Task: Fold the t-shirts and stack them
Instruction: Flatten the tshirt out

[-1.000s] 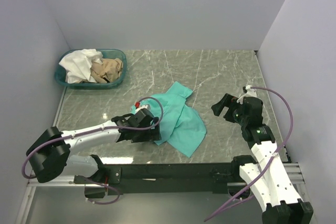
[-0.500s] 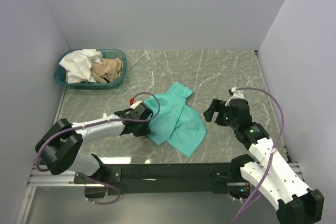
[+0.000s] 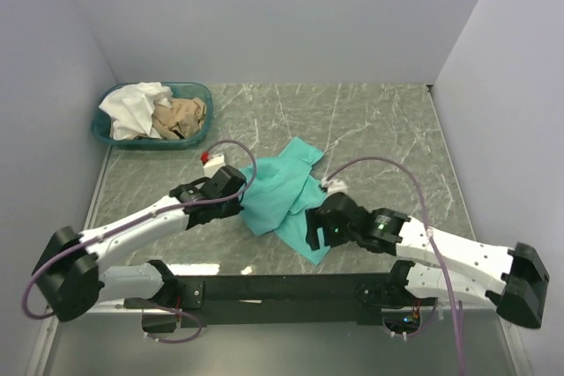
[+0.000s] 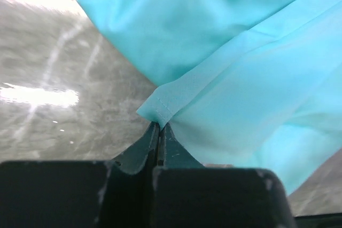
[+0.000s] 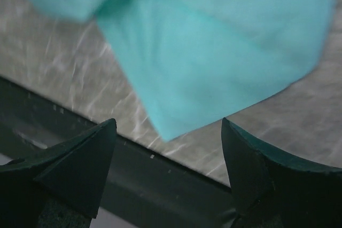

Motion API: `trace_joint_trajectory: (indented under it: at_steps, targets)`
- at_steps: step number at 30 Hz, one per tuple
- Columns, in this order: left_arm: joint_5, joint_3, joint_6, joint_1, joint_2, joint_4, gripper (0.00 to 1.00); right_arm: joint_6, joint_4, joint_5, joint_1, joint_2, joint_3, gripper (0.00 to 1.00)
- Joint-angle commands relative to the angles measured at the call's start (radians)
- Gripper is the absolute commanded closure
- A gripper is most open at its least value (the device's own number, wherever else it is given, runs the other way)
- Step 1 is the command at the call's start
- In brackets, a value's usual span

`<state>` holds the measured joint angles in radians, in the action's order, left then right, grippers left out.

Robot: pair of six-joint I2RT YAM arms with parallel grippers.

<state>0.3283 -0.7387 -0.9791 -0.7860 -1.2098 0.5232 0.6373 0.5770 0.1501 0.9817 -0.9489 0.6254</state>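
The soft teal-green t-shirt (image 3: 291,189) lies bunched up in the middle of the grey marble table (image 3: 379,129), a bit toward the near side. The left gripper (image 4: 159,126) is at the shirt's left edge. Its two fingers are pressed tight together and pinch a folded bit of the hem. The right gripper (image 5: 166,124) is at the shirt's near right corner. Its fingers are spread wide and hold nothing, and the pointed corner of the cloth shows between them. Far off in the back left corner of the table sits a shallow teal plastic basket (image 3: 150,143). Inside it lie a crumpled white t-shirt (image 3: 132,107) on the left and a crumpled tan-beige t-shirt (image 3: 182,116) on the right, touching each other.
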Motion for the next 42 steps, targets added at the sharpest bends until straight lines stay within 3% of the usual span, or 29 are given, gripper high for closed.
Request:
trace_joint_trajectory:
  at_steps: [1,8,23,27,29,32,33,38,42]
  targets:
    - [0.167,-0.053,-0.046,0.004,0.104,0.11,0.99,0.117,0.07,0.077,0.116,-0.068,0.065,0.15]
    - [0.235,-0.057,-0.075,0.019,0.246,0.15,0.99,0.157,0.0,-0.014,0.201,-0.189,0.024,0.23]
    - [0.256,-0.074,-0.078,0.03,0.188,0.113,0.99,0.15,-0.032,-0.021,0.224,-0.346,-0.012,0.34]
    - [0.261,-0.074,-0.069,0.044,0.193,0.094,0.99,0.183,0.004,0.037,0.222,-0.404,0.005,0.45]
    - [0.255,-0.074,-0.058,0.056,0.2,0.074,0.99,0.194,0.026,0.089,0.221,-0.424,0.022,0.67]
    - [0.245,-0.076,-0.03,0.077,0.214,0.037,0.99,0.2,0.04,0.137,0.175,-0.406,0.036,0.97]
    - [0.244,-0.077,-0.024,0.083,0.216,0.031,0.99,0.19,0.038,0.146,0.135,-0.39,0.039,1.0]
    - [0.213,-0.106,0.032,0.145,0.21,-0.026,0.99,0.116,0.006,0.219,-0.058,-0.221,0.08,1.0]
    - [0.158,-0.175,0.085,0.209,0.168,-0.089,0.99,-0.032,-0.083,0.21,-0.254,-0.068,0.148,1.0]
